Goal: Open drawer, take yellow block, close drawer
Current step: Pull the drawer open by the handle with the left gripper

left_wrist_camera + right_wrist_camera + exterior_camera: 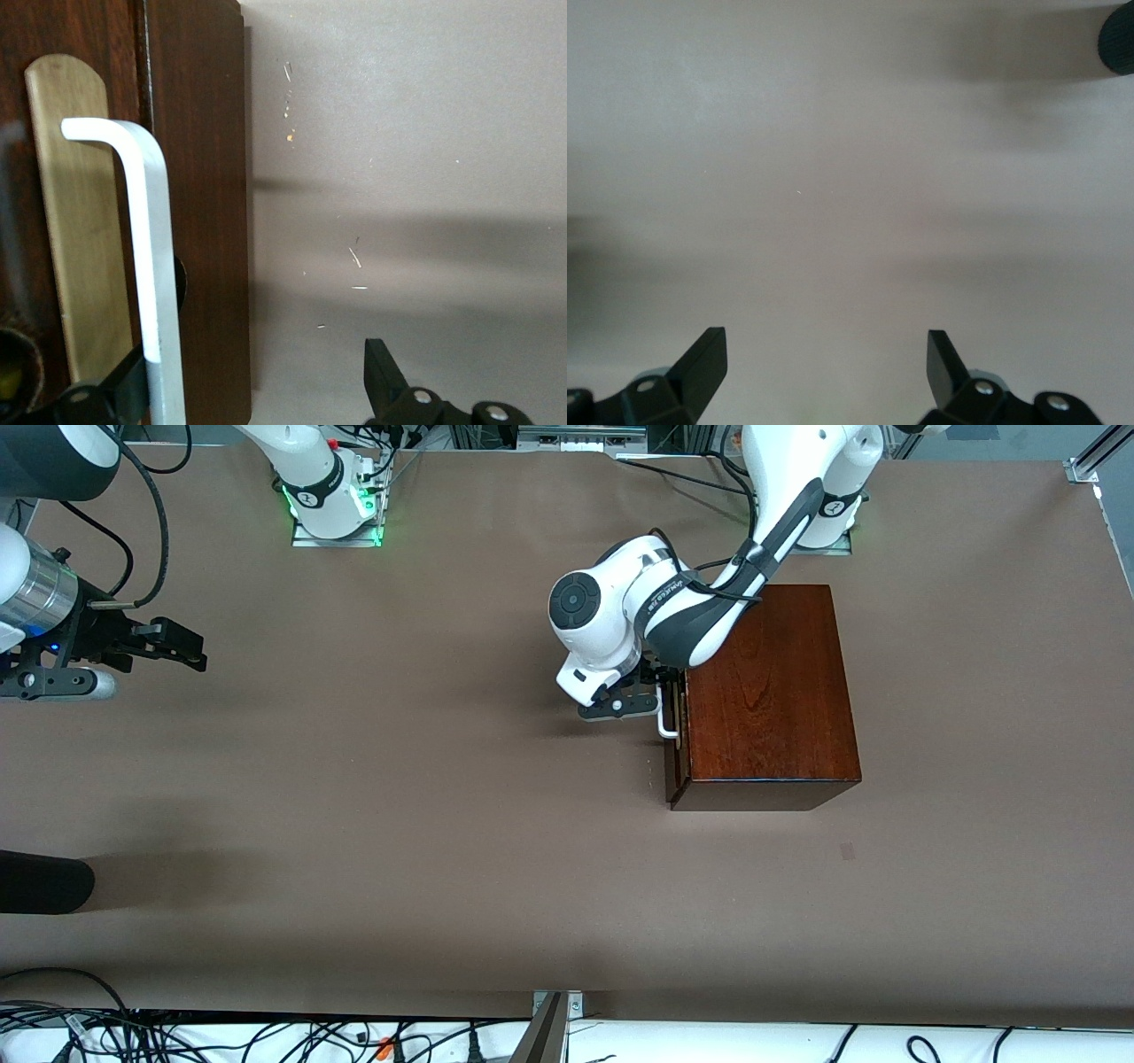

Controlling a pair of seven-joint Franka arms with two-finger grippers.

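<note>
The dark reddish-brown wooden box point(771, 691) stands toward the left arm's end of the table. Its drawer front point(676, 766) sits flush or nearly flush with the box. My left gripper point(660, 691) is open at the white U-shaped handle point(666, 724). In the left wrist view the handle point(151, 257) lies between the fingers of my left gripper point(257, 376), close against one finger point(133, 381), over the drawer front point(199, 177). The yellow block is hidden. My right gripper point(190, 646) waits open and empty above the table at the right arm's end, as the right wrist view point(824, 354) shows.
A dark rounded object point(44, 881) pokes in over the table edge at the right arm's end; it also shows in the right wrist view point(1121, 31). Cables point(266, 1036) lie along the table edge nearest the front camera. A small mark point(848, 850) is on the brown table.
</note>
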